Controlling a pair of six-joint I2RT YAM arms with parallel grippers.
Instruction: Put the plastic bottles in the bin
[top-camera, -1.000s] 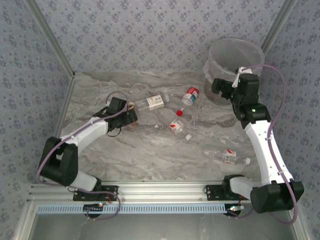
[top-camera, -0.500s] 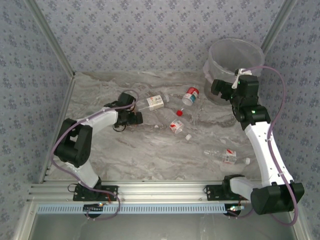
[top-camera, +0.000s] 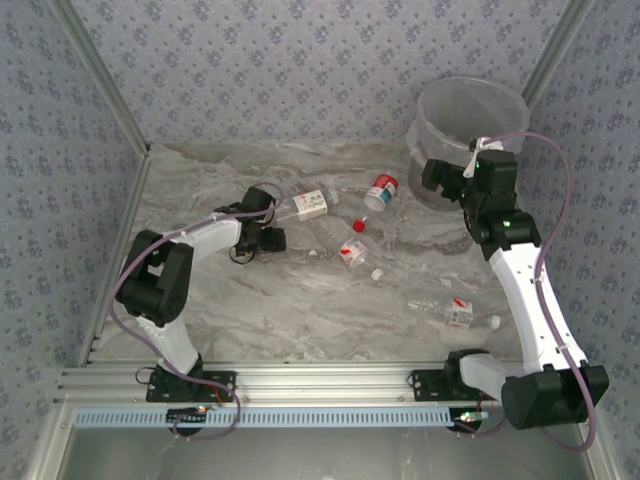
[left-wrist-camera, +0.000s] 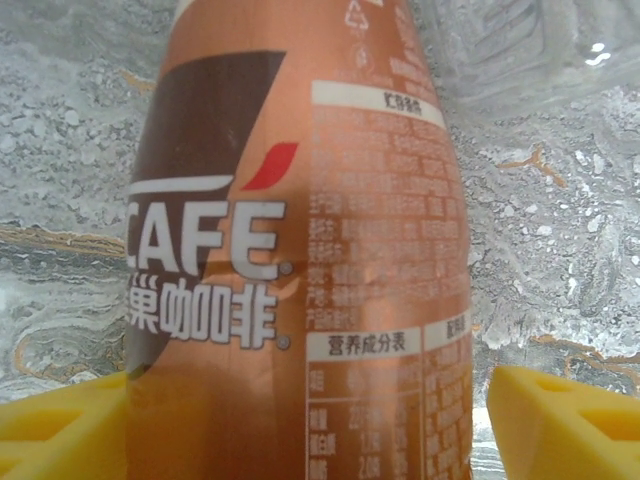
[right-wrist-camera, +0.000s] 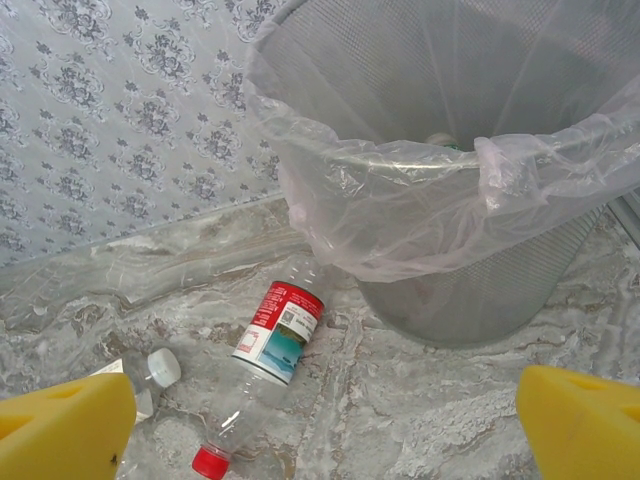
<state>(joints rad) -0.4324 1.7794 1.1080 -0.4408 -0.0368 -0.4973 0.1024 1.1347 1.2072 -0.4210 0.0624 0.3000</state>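
Tool, left: I see the left tool (left-wrist-camera: 305, 430) partly open in its wrist view, one yellow finger (left-wrist-camera: 60, 430) low in each bottom corner. It straddles the brown bottle (left-wrist-camera: 300, 250) without clamping it.
Bottle in the jaws: the brown bottle runs up the middle of that frame, label toward the camera. The lower-left finger meets its side. The lower-right one stands off, with desk (top-camera: 300, 310) showing in the gap.
Tool, right: the right tool (right-wrist-camera: 325, 430) is spread wide and holds nothing, with the bin and a red-label bottle in view between its fingers.
Bin: the bin (top-camera: 450, 125) stands in the upper right of the overhead frame, and I see its clear liner (right-wrist-camera: 400, 230) folded over the rim. The right tool hangs just in front of it.
Nearest bottle: a red-label bottle (right-wrist-camera: 280, 335) lies on its side just left of the bin, its red cap toward the bottom edge. A small white cap (right-wrist-camera: 163, 365) lies further left.
Others, overhead: a white-label bottle (top-camera: 310, 205) lies just right of the left tool. A second red-labelled one (top-camera: 352, 250) is at centre frame, and a clear bottle (top-camera: 462, 314) lies at lower right beside the right arm.
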